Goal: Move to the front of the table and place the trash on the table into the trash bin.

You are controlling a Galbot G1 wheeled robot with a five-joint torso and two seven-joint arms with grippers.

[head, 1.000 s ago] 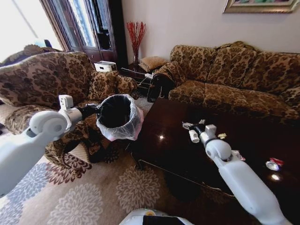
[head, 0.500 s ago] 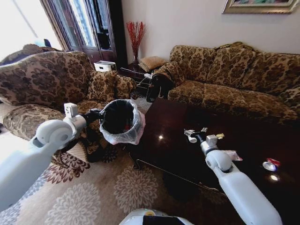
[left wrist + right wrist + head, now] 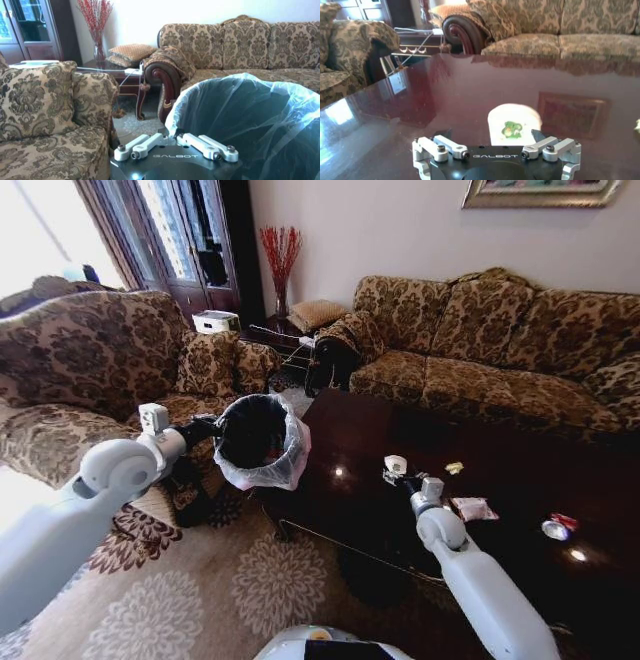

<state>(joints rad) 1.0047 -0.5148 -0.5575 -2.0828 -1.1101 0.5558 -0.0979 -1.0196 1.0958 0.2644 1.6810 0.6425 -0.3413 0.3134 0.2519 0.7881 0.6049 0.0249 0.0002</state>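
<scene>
Trash bin: small, round, black; a translucent whitish bag is bunched over its rim and hangs down the outside. It sits off the table's left end, raised above the carpet. In the left wrist view the bag looks bluish and see-through; the bin's bottom is cut off.
Left gripper: at the bin's left rim. In the left wrist view its fingers close together at the bag's edge, gripping the rim; the tips are hidden by the bag.
Table: low, glossy dark brown top with bright reflections; the wall painting's frame is reflected in it in the right wrist view. The far right part runs out of the head view.
Paper cup: white, lying on its side on the table's left half, just ahead of the right gripper. A green print marks its near end; what the print shows cannot be made out.
Right gripper: low over the table, just behind the cup. Jaws spread wide; fingers stand on either side of the cup's near end, and whether they touch it cannot be told.
Yellowish scrap: small, right of the cup; detail too fine to read.
Crumpled wrapper: white with reddish marks, flat on the table right of the right arm.
Red-and-white bit: near the table's right end, shape unclear.
</scene>
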